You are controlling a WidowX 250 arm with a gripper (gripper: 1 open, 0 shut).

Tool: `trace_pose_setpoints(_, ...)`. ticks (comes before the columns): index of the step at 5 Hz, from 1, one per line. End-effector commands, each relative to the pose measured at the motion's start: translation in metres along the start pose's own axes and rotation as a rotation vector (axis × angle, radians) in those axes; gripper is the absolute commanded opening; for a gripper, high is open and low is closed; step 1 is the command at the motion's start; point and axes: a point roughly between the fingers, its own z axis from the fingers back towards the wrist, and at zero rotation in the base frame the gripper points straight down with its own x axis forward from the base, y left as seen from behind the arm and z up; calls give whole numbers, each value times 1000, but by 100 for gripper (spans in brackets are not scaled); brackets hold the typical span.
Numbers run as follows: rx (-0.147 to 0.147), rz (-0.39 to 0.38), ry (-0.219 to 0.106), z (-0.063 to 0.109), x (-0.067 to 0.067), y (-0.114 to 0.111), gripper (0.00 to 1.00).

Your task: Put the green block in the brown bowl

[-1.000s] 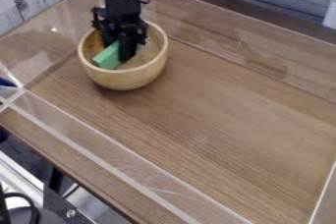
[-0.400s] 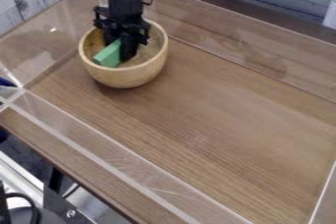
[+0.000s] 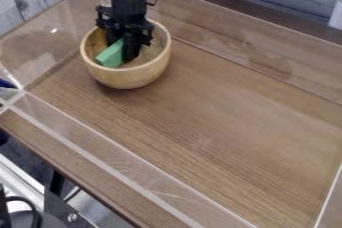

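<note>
The brown bowl [image 3: 127, 67] stands at the far left of the wooden table, a round tan wooden bowl with thick walls. Inside it leans the green block [image 3: 112, 55], tilted, its upper end under the gripper. My black gripper [image 3: 123, 42] reaches straight down into the bowl, its fingers closed on the upper end of the green block. The fingertips are partly hidden by the bowl's rim and the block.
Clear acrylic walls [image 3: 54, 122] border the brown wooden table [image 3: 214, 122] along the front and left. A white plank wall is behind at the top left. A metal frame and cables show at the bottom left corner.
The gripper, block and bowl have shifted slightly to the back right since a second ago; almost nothing has moved over the last half second.
</note>
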Motion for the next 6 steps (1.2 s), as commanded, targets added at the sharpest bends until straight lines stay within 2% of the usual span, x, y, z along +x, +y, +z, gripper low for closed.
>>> trace_pose_setpoints(1, -6, -1, 28, -13, 0, 0, 0)
trace_pose_setpoints(4, -7, 4, 57, -12, -3, -2, 0)
trace_pose_setpoints(6, -12, 4, 62, -11, 0, -5, 0)
